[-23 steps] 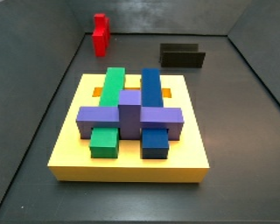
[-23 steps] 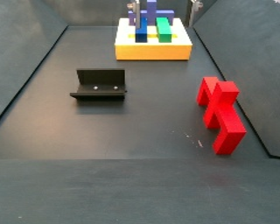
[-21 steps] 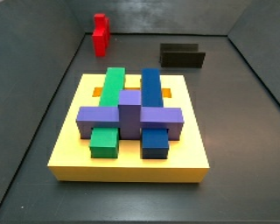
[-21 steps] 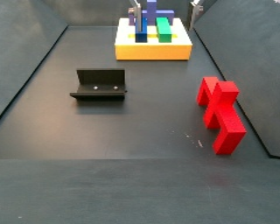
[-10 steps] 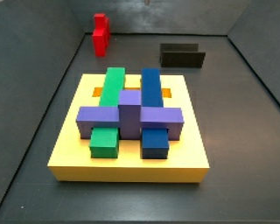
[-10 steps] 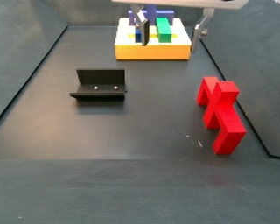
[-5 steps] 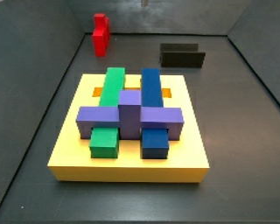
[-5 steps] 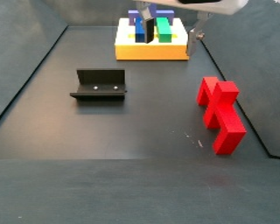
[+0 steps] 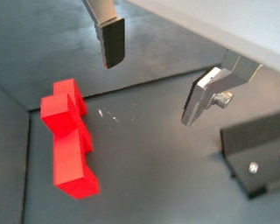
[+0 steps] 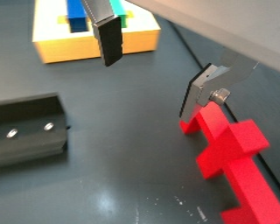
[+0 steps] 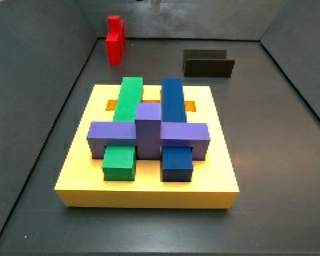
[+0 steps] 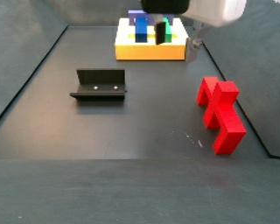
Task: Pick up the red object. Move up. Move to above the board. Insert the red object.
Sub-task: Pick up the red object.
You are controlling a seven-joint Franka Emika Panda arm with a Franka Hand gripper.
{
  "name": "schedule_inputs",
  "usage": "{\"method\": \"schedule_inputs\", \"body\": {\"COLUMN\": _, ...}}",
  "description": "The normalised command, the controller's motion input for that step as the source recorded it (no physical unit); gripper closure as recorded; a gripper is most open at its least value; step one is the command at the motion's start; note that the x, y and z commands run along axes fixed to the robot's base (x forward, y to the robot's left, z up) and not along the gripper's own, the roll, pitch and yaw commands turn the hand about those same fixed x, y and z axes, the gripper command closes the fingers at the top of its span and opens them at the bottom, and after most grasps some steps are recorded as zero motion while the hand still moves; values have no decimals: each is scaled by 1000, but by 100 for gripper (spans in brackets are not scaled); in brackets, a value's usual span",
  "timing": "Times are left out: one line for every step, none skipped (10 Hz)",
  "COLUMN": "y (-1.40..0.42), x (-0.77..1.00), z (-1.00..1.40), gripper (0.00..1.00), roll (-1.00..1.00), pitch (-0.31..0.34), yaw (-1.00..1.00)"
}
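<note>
1. Wrist views show the gripper (image 9: 154, 74) spread wide, holding nothing, above bare floor.
2. Locate the red object (image 12: 220, 115) on the floor close against a side wall, well apart from the board (image 12: 153, 48).
3. Note its long axis runs along that wall; it lies off to one side of the fingers (image 10: 108, 39), away from the fixture (image 12: 101, 85).
</note>
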Motion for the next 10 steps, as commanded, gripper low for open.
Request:
{"method": "schedule_inputs", "body": {"y": 17, "x": -360, "z": -223, "gripper": 0, "roll": -46, "pitch": -50, "yaw": -817}}
{"method": "schedule_inputs", "body": {"y": 9, "x": -349, "z": -211, "gripper": 0, "roll": -57, "pitch": -57, "yaw": -817}}
{"method": "schedule_inputs", "body": {"y": 20, "x": -343, "z": -186, "gripper": 0, "roll": -39, "pitch": -63, "yaw": -817}}
{"method": "schedule_inputs", "body": {"y": 94, "x": -323, "z": -100, "gripper": 0, "roll": -29, "pitch": -90, "yaw": -763}}
{"method": "schedule_inputs", "body": {"y": 234, "x": -166, "z": -51, "gripper": 0, "roll": -54, "pitch": -80, "yaw": -654}}
{"method": "schedule_inputs", "body": {"y": 346, "x": -197, "z": -71, "gripper": 0, "roll": -56, "pitch": -59, "yaw": -543}}
{"method": "schedule_inputs", "body": {"y": 471, "x": -314, "z": -11, "gripper": 0, "roll": -63, "pitch": -19, "yaw": -397}}
{"method": "schedule_inputs", "body": {"y": 437, "x": -503, "z": -166, "gripper": 0, "roll": -90, "pitch": -47, "yaw": -323}}
{"method": "schedule_inputs", "body": {"y": 406, "x": -600, "z": -206, "gripper": 0, "roll": -59, "pitch": -21, "yaw": -389}}
{"method": "schedule_inputs", "body": {"y": 300, "x": -560, "z": -211, "gripper": 0, "roll": -64, "pitch": -46, "yaw": -326}}
